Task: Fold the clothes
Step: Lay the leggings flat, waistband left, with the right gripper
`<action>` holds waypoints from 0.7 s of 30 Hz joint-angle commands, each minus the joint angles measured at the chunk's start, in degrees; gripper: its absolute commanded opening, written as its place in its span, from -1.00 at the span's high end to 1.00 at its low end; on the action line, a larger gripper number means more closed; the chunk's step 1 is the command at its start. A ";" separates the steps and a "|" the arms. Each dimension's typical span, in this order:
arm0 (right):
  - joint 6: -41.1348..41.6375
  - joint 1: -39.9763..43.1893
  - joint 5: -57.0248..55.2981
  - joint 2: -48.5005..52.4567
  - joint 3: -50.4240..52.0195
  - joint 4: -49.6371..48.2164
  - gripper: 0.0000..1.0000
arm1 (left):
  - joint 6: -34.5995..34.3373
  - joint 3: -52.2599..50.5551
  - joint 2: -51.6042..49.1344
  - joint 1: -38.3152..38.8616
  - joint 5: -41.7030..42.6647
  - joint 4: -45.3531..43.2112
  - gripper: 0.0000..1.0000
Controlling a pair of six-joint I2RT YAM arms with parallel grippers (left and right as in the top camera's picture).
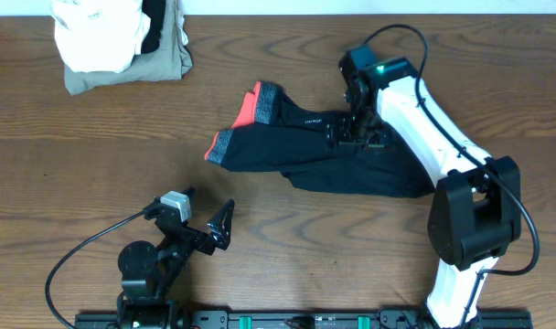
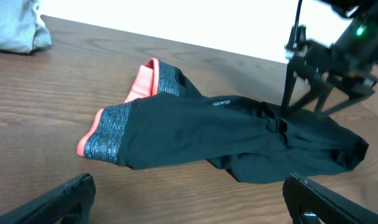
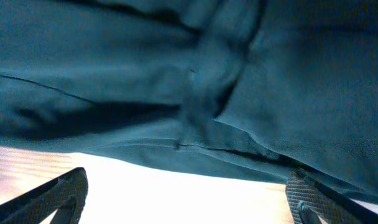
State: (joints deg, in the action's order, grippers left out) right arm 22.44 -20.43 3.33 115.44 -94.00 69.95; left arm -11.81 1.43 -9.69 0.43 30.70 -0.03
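**Q:** Where are the clothes?
**A:** The black clothes [image 1: 305, 151] lie rumpled on the table [image 1: 77, 183], directly beneath the right gripper [image 1: 356, 135]. Its jaws are spread wide, and a bunched crease lies between them.

**Q:** And the other gripper?
**A:** The left gripper [image 1: 223, 226] is also spread wide and holds nothing. The garment lies ahead of it, apart, with the grey, red-orange-edged waistband [image 1: 255, 110] nearest. A white cloth [image 1: 100, 32] in a grey fabric bin sits far beyond.
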 commanded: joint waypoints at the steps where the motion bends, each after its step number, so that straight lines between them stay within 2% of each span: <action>1: 2.73 0.00 -7.21 -1.11 2.49 -0.24 -0.99 | -0.55 -1.16 -0.09 -0.24 1.01 0.87 -0.96; 4: 3.23 0.00 -9.42 -1.11 4.37 -2.14 -0.97 | -0.55 -1.16 -0.09 -0.24 1.01 0.87 -0.96; 15: 0.61 -1.09 -6.75 -1.09 10.45 -10.88 -0.89 | -0.55 -1.16 -0.09 -0.24 1.01 0.92 -0.96; 21: 0.59 -1.55 -8.52 -1.09 10.78 -11.82 -0.50 | -0.55 -1.16 -0.09 -0.24 1.01 1.11 -0.96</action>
State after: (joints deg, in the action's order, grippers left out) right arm 23.22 -21.61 -3.68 115.44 -83.83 58.37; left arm -12.03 1.43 -9.69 0.43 31.14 -0.01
